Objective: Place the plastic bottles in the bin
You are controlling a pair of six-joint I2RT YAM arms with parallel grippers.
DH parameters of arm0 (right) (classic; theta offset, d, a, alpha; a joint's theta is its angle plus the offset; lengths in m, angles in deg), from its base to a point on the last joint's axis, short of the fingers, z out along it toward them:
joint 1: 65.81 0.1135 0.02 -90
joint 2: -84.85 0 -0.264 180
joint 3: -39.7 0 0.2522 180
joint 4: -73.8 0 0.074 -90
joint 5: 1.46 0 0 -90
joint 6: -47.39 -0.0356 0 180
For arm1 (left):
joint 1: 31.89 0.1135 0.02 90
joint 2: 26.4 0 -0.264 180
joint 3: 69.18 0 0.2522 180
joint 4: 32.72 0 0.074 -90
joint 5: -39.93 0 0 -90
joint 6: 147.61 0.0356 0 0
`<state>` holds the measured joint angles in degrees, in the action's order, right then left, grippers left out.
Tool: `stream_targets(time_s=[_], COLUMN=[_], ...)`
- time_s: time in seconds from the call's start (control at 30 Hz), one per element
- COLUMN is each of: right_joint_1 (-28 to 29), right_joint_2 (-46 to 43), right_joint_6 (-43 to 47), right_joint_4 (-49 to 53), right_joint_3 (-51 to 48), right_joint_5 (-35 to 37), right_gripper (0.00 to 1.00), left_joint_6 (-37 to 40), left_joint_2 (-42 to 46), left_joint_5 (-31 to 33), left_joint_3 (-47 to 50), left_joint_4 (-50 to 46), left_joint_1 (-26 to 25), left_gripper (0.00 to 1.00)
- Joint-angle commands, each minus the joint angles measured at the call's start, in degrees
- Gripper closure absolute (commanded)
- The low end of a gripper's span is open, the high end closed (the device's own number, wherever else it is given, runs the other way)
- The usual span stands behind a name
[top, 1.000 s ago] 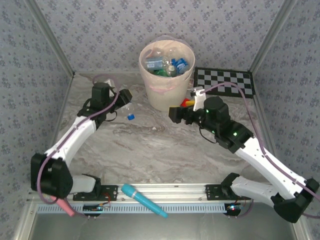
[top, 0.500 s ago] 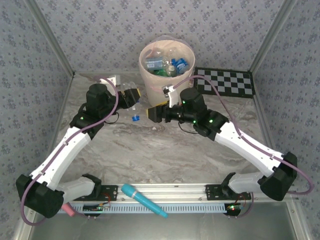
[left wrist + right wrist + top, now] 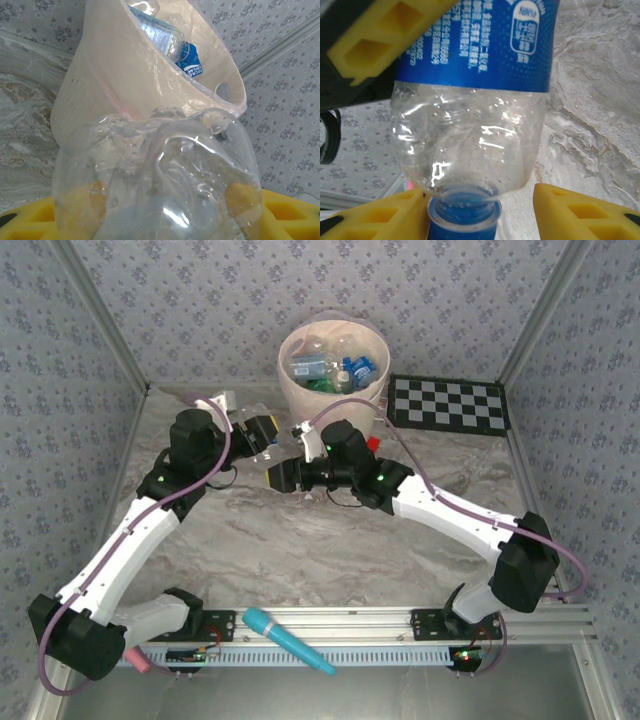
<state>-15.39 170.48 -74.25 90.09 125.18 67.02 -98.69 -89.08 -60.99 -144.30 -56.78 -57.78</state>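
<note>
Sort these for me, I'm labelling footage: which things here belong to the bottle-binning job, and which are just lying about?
Job in hand:
- clear blue-label bottle, held by the left gripper
- binned bottles
- peach bin

Lying about:
- blue wand
- pink wand
- checkerboard
- small red block

Top camera sitting high above and behind arm bases, looking down and forward, taking in whole table [image 3: 300, 540] from well back, bin [image 3: 333, 380] at far end. Left wrist camera facing bin [image 3: 125, 90] from side, frame tilting, bottle [image 3: 160, 175] crowding right up against lens. Right wrist camera pushing in very close on same bottle [image 3: 470, 125] from cap end, table [image 3: 590, 100] running behind. Wrist views sharing bottle; top and left wrist sharing bin.
</note>
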Motion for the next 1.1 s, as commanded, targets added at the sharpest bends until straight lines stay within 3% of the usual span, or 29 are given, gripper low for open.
stream_targets(time_s=[0.0, 0.1, 0.43, 0.53, 0.63, 0.87, 1.07], right_joint_1=[0.3, 0.3, -0.1, -0.7, -1.8, -7.3, -16.0], right_joint_2=[1.0, 1.2, -1.0, -2.1, -3.7, -8.2, -11.8], right_joint_6=[-0.9, -0.8, -0.7, -0.6, -0.6, -0.8, -3.5], right_joint_4=[-2.0, -1.7, -1.3, -1.0, -0.8, 2.7, 7.2], right_joint_3=[2.5, 2.5, 1.4, 1.0, 0.1, -0.6, 1.4], right_joint_5=[-1.7, -1.8, -0.9, -0.5, 0.0, 1.4, 2.8], right_gripper=[0.51, 0.60, 0.66, 0.66, 0.66, 0.65, 0.65], left_joint_6=[-1.1, -1.1, -1.0, -0.8, -0.6, -0.1, 0.2], left_joint_2=[1.3, 1.0, 1.3, 1.9, 3.5, 11.3, 18.4], left_joint_5=[0.4, 0.6, 2.6, 3.7, 5.4, 11.9, 16.8], left_joint_3=[-0.4, -0.3, -0.1, -0.4, -0.3, 1.6, 4.6], left_joint_4=[1.3, 1.2, 1.0, 0.1, -1.1, -3.8, -5.1], left_joint_1=[-0.4, -0.4, -0.5, -0.5, -0.5, -0.5, -0.4], left_gripper=[0.40, 0.40, 0.36, 0.23, 0.00, 0.00, 0.00])
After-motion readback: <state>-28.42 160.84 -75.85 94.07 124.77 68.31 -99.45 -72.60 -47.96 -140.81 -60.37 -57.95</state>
